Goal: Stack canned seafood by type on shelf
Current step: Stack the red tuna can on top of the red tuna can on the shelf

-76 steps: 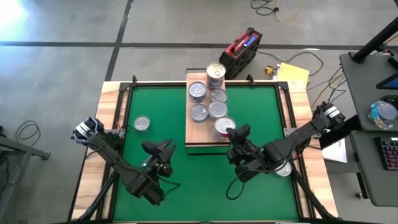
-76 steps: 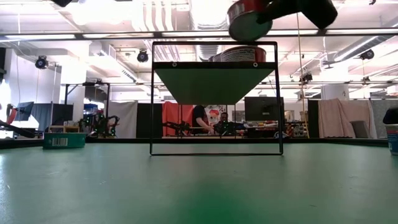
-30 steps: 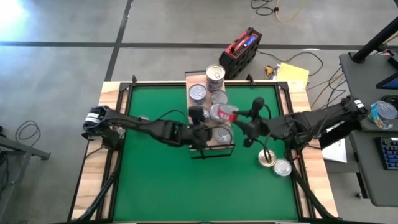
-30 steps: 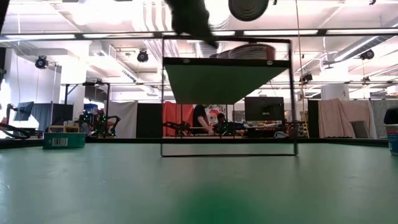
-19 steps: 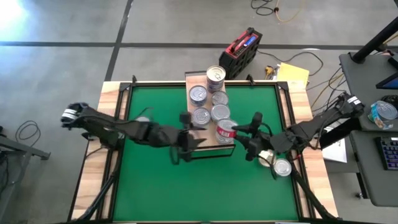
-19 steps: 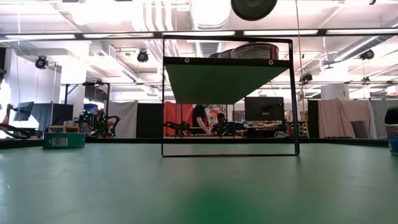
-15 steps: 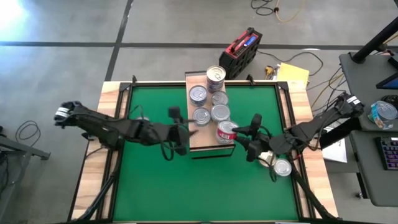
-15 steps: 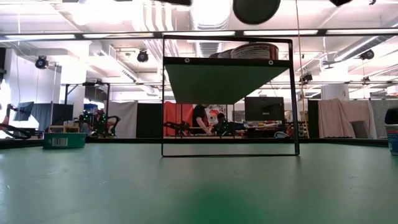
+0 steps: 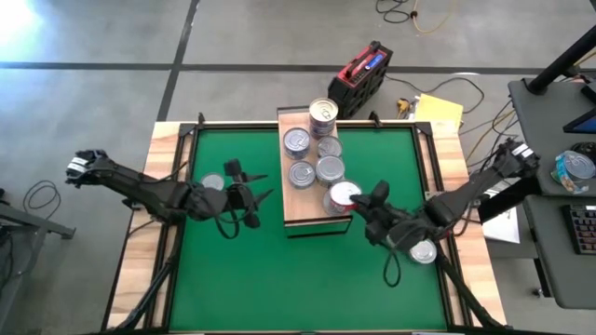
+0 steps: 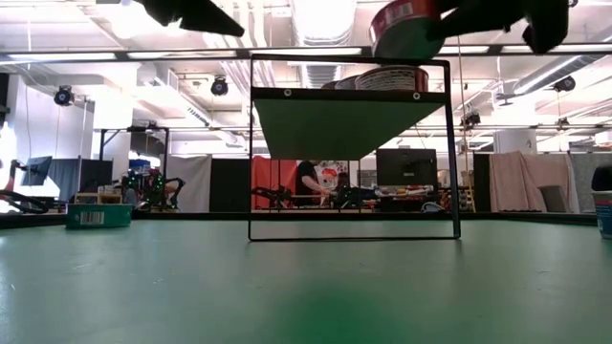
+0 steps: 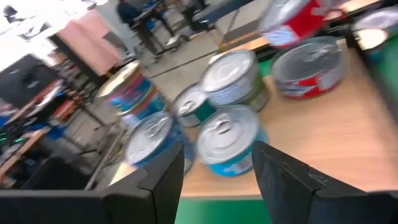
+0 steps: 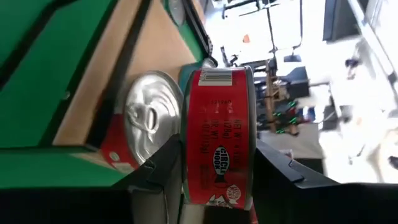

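At the near right corner of the shelf (image 9: 317, 177), the right tool (image 9: 370, 207) pinches a red-labelled tin (image 12: 217, 138) between its two fingers and holds it on edge, tilted, above a second red-labelled tin (image 12: 140, 127) that lies flat on the board with its silver lid up. In the low view the held tin (image 10: 404, 21) hangs just over the shelf's top edge, close to the tin resting there. The shelf stands on the green mat (image 9: 233, 270) of the tabletop, its far end by the mat's far border, and carries more silver-lidded tins (image 9: 318, 169) in two rows, with a taller stack (image 9: 323, 113) at the far end. The left tool (image 9: 250, 198) hovers over the mat just left of the shelf, empty, its fingers (image 11: 158, 180) spread apart and pointed toward the tins on the board. One silver tin (image 9: 212, 183) lies on the mat at the left, beside the left arm. Two more tins (image 9: 422, 251) sit near the mat's right edge, partly covered by the right arm.
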### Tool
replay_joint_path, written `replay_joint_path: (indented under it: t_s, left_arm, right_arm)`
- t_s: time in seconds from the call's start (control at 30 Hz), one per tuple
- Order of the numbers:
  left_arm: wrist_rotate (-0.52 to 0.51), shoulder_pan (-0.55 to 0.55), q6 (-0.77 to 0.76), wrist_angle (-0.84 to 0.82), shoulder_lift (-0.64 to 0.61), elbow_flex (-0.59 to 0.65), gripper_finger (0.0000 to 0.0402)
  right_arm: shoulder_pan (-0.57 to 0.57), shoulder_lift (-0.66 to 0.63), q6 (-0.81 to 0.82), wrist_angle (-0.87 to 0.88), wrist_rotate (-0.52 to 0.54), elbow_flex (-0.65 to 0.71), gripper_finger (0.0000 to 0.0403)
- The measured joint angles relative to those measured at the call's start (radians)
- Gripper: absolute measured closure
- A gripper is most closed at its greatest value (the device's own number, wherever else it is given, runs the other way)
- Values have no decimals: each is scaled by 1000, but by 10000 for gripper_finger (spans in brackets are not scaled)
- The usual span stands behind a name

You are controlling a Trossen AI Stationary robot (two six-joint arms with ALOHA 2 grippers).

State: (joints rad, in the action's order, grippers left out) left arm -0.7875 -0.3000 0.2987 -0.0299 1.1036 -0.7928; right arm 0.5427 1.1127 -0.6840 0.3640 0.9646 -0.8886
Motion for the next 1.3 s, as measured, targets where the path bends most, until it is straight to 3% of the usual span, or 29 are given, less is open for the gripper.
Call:
replay_joint_path:
  t_s: [0.17,0.7,0.93,1.1,1.2,1.3]
  left_arm:
    - [-37,0,6,19,-17,19,228]
    - [-42,1,33,21,-10,20,228]
    - [-42,1,43,12,-9,20,228]
    - [-42,1,70,14,-9,20,228]
    - [-42,2,74,14,-9,20,228]
    - [-42,2,67,12,-9,21,228]
  right_arm:
    - [1,73,-60,-27,58,1,271]
    - [6,105,-92,-40,56,-2,271]
    - [84,175,-387,-80,267,-3,271]
    - [85,180,-320,-206,321,-4,271]
    - [86,152,-316,-214,310,-4,271]
    - [85,128,-260,-211,192,-4,271]
